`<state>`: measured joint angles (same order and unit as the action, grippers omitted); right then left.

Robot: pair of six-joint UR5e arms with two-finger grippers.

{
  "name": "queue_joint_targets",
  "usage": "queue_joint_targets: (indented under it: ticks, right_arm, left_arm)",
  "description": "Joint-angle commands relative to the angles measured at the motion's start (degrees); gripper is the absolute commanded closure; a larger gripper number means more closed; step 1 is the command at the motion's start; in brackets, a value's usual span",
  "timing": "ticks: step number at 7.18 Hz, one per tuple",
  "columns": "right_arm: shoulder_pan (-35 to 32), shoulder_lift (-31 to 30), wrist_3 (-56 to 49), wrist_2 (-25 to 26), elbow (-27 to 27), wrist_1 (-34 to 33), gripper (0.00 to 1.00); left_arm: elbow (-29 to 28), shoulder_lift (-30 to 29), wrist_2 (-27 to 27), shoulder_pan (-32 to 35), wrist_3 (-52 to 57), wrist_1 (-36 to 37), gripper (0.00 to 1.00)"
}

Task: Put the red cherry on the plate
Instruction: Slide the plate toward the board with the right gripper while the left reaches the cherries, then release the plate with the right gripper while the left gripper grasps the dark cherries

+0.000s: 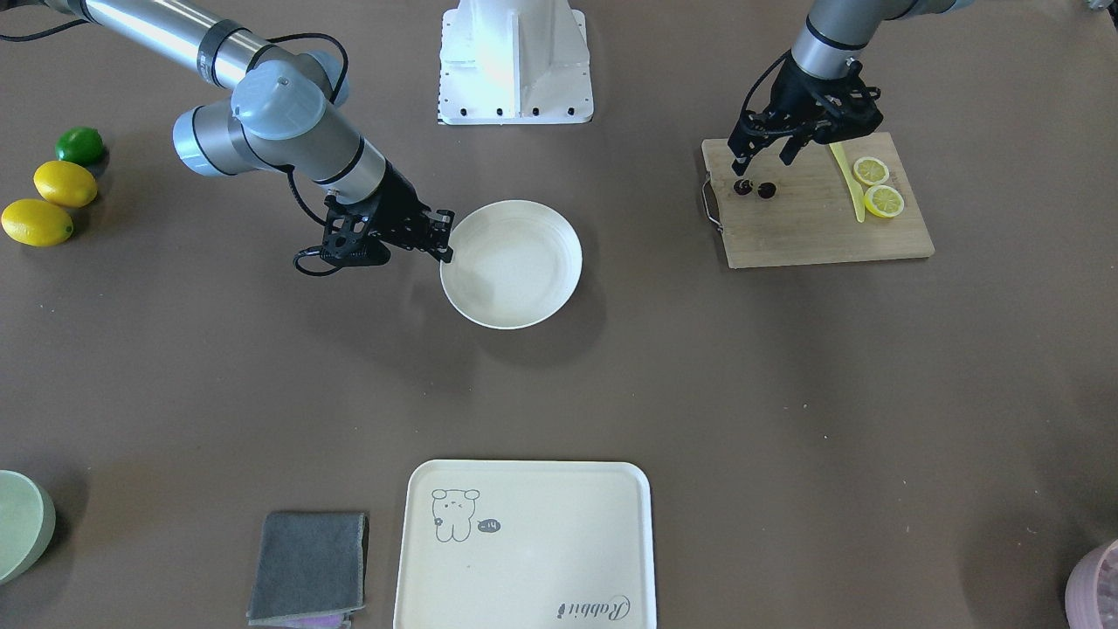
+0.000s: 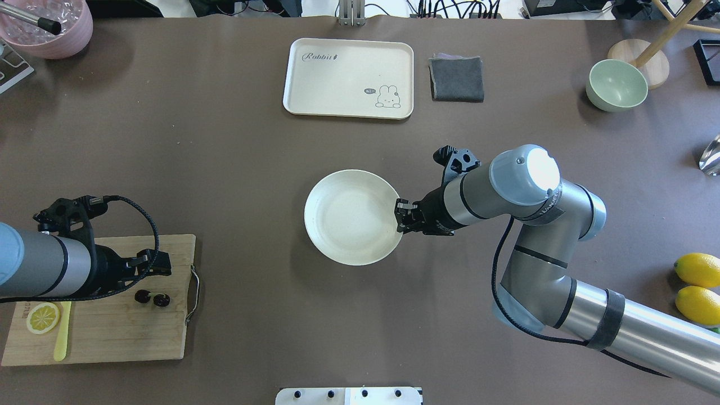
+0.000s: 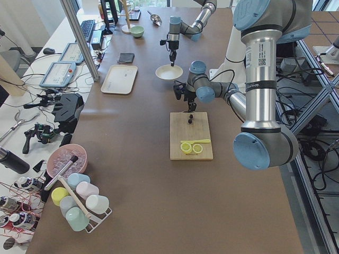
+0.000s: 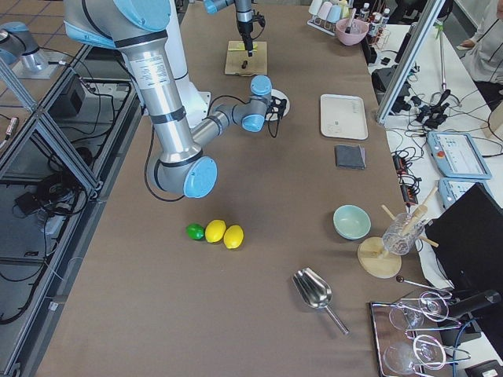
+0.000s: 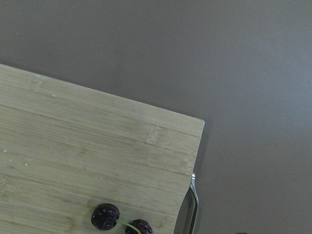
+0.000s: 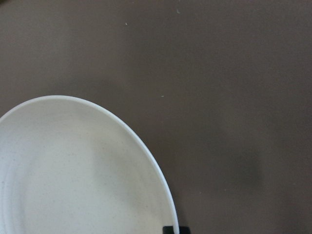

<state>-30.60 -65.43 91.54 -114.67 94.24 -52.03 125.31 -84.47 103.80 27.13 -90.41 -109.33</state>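
Cherry (image 5: 105, 217) stem: wrist-only | left gripper (image 1: 763, 162) jaws wide, empty | right gripper (image 1: 446, 238) at plate (image 1: 515, 271): unclear

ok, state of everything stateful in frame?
red cherry: lying on cutting board, ungrasped
plate: upright, empty
left gripper: open, just above red cherry, holding nothing
right gripper: shut on plate rim
tray: empty
green bowl: upright, empty
cloth: folded

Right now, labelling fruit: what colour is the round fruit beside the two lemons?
The round fruit is green, clearest in the front-facing view.
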Motion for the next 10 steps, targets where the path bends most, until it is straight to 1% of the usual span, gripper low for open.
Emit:
queue_joint_targets:
  ticks: [1, 2, 3, 4, 6, 7, 9, 10]
  right_arm:
    - [1.76, 0.03, 0.92, 2.17, 0.06, -0.01, 1.00]
    - [2.03, 0.03, 1.36, 2.17, 0.06, 0.08, 1.00]
    - [2.12, -0.14, 1.28, 2.17, 0.06, 0.26, 0.12]
    - [2.12, -0.14, 1.27, 3.39, 0.41, 0.26, 0.00]
    - [1.86, -0.49, 1.19, 4.28, 0.68, 0.17, 0.00]
    - [1.68, -0.49, 1.19, 4.37, 0.76, 0.17, 0.00]
    - [1.59, -0.67, 1.27, 5.42, 1.73, 0.17, 0.00]
    - [1.59, -0.76, 1.27, 5.94, 1.99, 0.08, 0.00]
  left_arm:
    - [-1.90, 0.88, -0.80, -0.59, -0.38, 0.00, 0.13]
    - [-2.09, 1.76, -0.88, -0.50, -0.55, 0.00, 0.14]
    - [-2.35, 2.11, -0.80, -0.50, -0.64, -0.09, 0.14]
    - [-3.40, 1.68, -0.80, -0.41, -0.73, -0.09, 0.14]
    - [-3.76, 1.94, -0.80, -0.50, -5.18, -0.18, 0.14]
    - [-4.11, 1.33, -0.80, -1.02, -5.47, -0.26, 0.15]
    - [-8.74, 0.88, -0.80, -1.03, -6.52, -4.72, 0.15]
    - [-9.20, 1.32, -0.80, -1.03, -9.05, -6.57, 0.15]
